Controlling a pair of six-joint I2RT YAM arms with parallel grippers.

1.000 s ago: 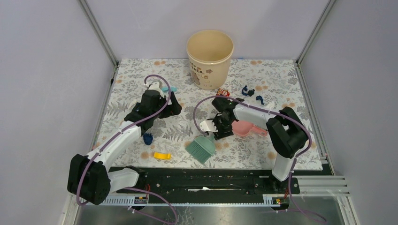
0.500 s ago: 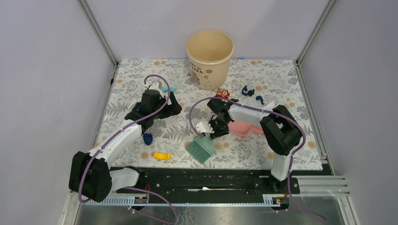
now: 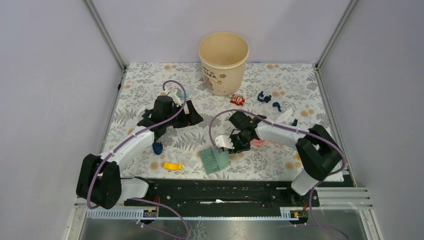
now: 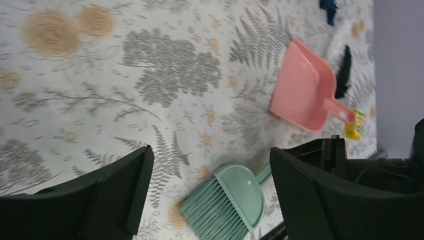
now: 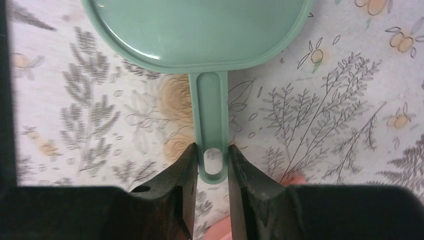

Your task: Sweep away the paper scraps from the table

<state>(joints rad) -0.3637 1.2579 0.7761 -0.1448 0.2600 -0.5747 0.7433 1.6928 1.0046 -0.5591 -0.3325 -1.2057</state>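
Note:
Dark navy paper scraps (image 3: pixel 264 96) (image 3: pixel 276 106) lie right of the bucket, and another (image 3: pixel 158 148) lies beside the left arm on the leaf-print table (image 3: pixel 140 85). One scrap (image 4: pixel 328 7) also shows at the top of the left wrist view. A green hand brush (image 3: pixel 214 160) (image 4: pixel 230 200) lies front centre. My right gripper (image 3: pixel 231 143) (image 5: pixel 212 148) is shut on the brush handle (image 5: pixel 210 110), one finger pressed to each side. My left gripper (image 3: pixel 194 118) (image 4: pixel 210 165) hangs wide open above the cloth, holding nothing. The pink dustpan (image 4: pixel 302 87) (image 3: pixel 258 142) lies mostly under the right arm.
A beige bucket (image 3: pixel 223 60) stands at the back centre. A red cube (image 3: pixel 238 99) sits in front of it. A flat yellow piece (image 3: pixel 173 165) lies near the front edge and a yellow cube (image 4: pixel 353 131) lies by the dustpan handle. Grey walls close in three sides.
My right gripper has closed onto the brush handle and its elbow has swung out to the right. The left gripper has shifted a little to the right.

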